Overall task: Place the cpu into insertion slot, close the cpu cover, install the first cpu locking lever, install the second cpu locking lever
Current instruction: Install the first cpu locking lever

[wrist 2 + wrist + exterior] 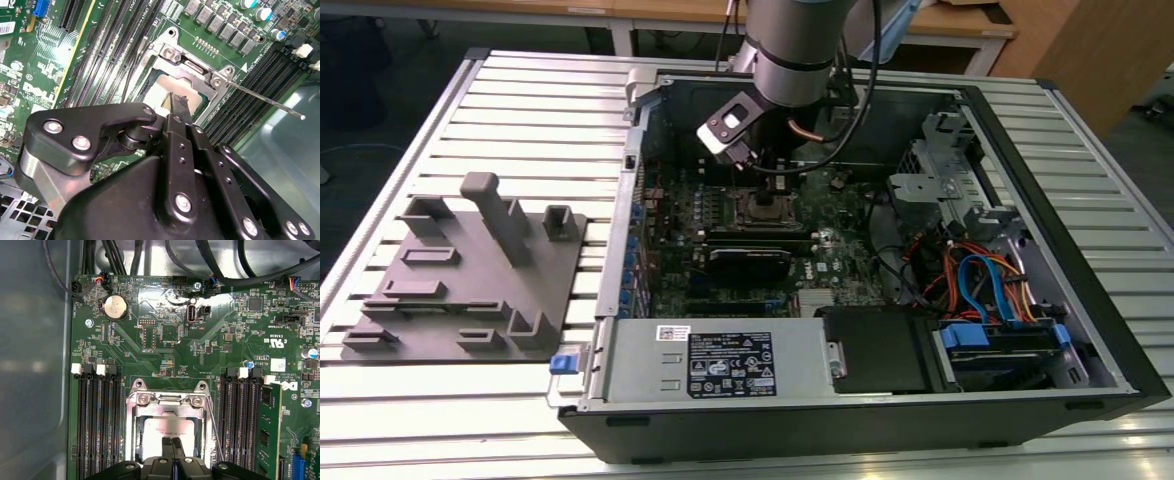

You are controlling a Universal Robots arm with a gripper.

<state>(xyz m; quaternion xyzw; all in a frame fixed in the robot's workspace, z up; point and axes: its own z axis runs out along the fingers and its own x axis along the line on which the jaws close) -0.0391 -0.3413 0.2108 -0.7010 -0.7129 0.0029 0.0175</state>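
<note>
Silver-grey cylindrical arm (790, 50) with dark seam ring, black cables (858, 100) at wrist, white-and-black camera module (728, 126), matte black gripper (177, 102) with linked bars, silver screws (182, 202), rounded pivot plates, narrow black fingertips (168, 447)

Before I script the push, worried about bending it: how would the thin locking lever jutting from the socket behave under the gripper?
The locking lever is a thin bare metal rod, so probably light and springy rather than rigid. Its smooth, round surface may slip off the gripper.

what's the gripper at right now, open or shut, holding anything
Gripper: shut, fingertips together with nothing visible between them, tips right over the face of the cpu; whether they touch it cannot be told.
</note>
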